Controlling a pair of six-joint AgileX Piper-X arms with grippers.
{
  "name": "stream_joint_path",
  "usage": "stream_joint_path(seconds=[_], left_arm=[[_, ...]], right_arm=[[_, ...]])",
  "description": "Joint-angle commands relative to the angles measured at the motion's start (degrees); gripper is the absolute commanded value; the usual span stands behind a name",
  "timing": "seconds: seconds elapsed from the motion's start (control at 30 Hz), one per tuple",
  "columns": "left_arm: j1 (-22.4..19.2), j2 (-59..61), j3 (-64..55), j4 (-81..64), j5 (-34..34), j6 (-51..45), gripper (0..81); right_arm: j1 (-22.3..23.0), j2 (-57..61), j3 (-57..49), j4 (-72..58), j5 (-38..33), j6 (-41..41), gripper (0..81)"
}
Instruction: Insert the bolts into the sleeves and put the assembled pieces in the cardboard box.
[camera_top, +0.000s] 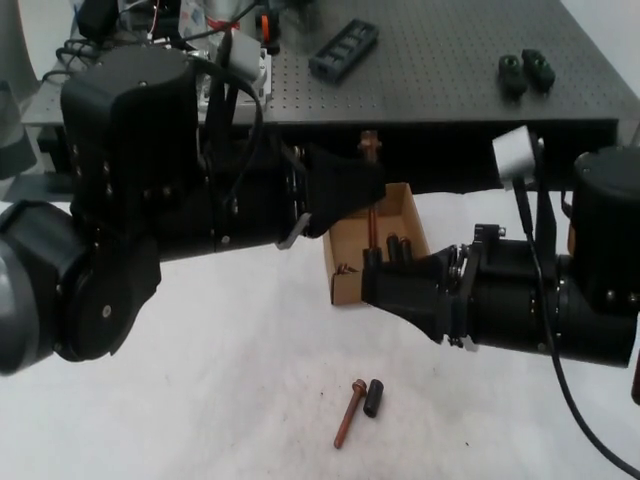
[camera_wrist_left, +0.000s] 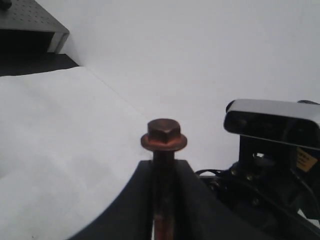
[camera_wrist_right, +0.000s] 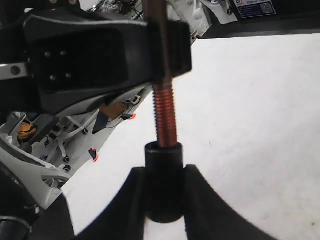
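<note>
Left hand (camera_wrist_left: 163, 167) up close, pressed onto 1 copper bolt (camera_wrist_left: 163, 136), holding it upright with the hex head above the fingers (camera_wrist_left: 135, 200). Below, right hand (camera_wrist_right: 164, 197) squeezing 1 black sleeve (camera_wrist_right: 163, 157), with the bolt's threaded tip sitting right at its mouth, both held over the cardboard box (camera_top: 344, 272) on the white surface (camera_top: 200, 400). Nearer along that surface, 1 loose bolt (camera_top: 347, 415) lying just beside 1 loose sleeve (camera_top: 374, 398).
</note>
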Motion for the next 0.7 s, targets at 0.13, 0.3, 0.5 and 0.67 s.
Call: stream_joint_path(seconds=[0.13, 0.3, 0.5, 0.67], left_arm=[[-0.11, -0.8, -0.18, -0.76, 2.61, -1.45, 0.7], [-0.11, -0.8, -0.18, 0.13, 2.76, -1.21, 8.1], [-0.11, -0.8, -0.18, 4.05, -4.05, -0.89, 52.6], [-0.27, -0.19, -0.18, 19.37, -8.24, 10.75, 44.0]], right_arm=[[-0.07, 0.08, -0.85, -4.72, 0.41, -0.2, 1.1], [-0.44, 0.08, -0.85, -5.79, 4.04, -2.53, 1.1], [-6.26, 2.39, -3.45, -4.38, 12.44, -8.59, 1.1], [-10.59, 12.4, -15.42, 7.94, 16.82, -15.41, 1.1]])
